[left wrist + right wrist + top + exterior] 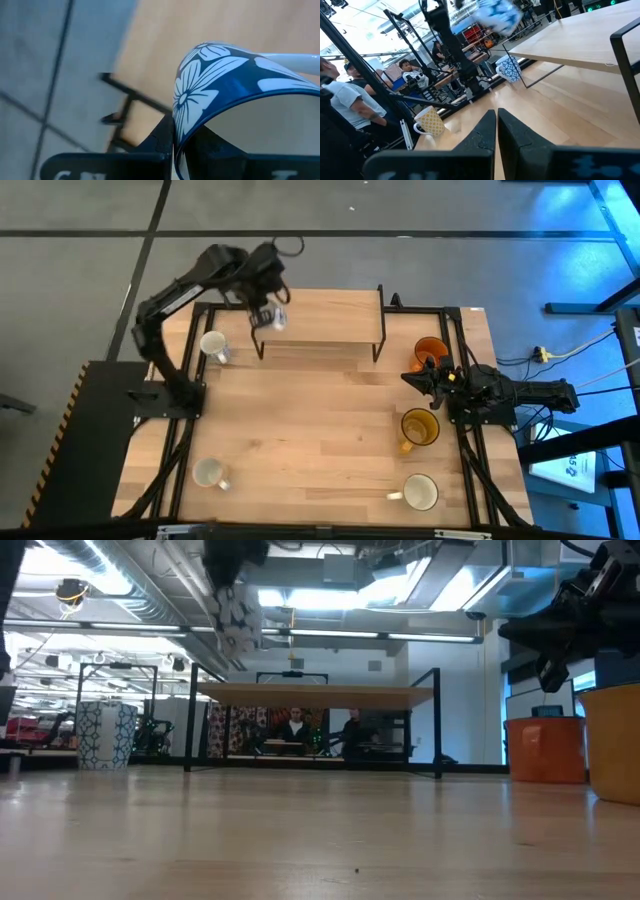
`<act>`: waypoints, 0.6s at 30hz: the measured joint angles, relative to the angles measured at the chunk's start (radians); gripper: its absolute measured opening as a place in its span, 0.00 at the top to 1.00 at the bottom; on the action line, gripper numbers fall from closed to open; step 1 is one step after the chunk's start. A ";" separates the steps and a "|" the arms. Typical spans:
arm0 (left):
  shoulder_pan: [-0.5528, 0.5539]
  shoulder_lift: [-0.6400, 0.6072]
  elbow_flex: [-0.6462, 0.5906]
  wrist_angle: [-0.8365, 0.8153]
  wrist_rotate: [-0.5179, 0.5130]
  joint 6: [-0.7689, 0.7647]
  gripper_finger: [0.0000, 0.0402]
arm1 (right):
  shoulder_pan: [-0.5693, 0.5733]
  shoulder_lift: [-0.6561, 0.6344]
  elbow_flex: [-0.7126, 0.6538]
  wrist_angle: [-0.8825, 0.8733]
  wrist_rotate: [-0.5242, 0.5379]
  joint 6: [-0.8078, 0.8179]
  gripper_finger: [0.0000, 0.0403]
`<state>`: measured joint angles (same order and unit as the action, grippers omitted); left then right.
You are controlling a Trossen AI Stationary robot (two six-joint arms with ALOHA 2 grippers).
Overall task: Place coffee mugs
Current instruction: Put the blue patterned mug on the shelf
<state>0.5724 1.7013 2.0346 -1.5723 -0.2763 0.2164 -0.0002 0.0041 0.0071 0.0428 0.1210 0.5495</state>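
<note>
Table (pixel 320 430): pale butcher-block wood, visible plank seams, matte, black metal frame along both sides. At its far edge a raised shelf (pixel 320 315): same light wood plank on thin black rod legs.

Left arm reaches over the shelf's left end; left tool (pixel 268 315) clamped on the rim of a patterned mug (pixel 274 318), held up in the air above the shelf. In the left wrist view the dark fingers (pixel 160 142) pinch that rim: glossy ceramic, white flower petals on deep blue, smooth curved wall. In the low view it hangs high, above shelf level, at the picture's left.

Right arm lies folded at the table's right edge; right tool (pixel 412 376) closed on nothing, fingers (pixel 485 132) together, just beside the orange mug.

Mugs on the table, all round, glazed, side handles:
- cream mug (pixel 420 492), near right corner, handle pointing left.
- amber mug (pixel 418 427), right side, translucent-looking yellow.
- orange mug (pixel 430 352), right side, near the shelf's right leg.
- second patterned mug (pixel 214 346), left side, just left of the shelf; blue-white print in the right wrist view.
- yellow-and-white patterned mug (pixel 209 473), near left.

People show in the room beyond the table.
</note>
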 joint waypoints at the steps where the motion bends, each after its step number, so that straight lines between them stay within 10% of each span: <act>1: 0.025 0.026 0.021 0.004 -0.006 0.018 0.96 | 0.000 0.000 0.000 0.000 0.000 0.002 0.99; 18: 0.151 0.244 0.198 0.000 0.070 0.432 0.96 | 0.000 0.000 0.000 -0.005 0.000 0.029 0.99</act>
<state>0.7234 1.9451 2.2326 -1.5723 -0.2065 0.6489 -0.0002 0.0044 0.0074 0.0380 0.1215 0.5785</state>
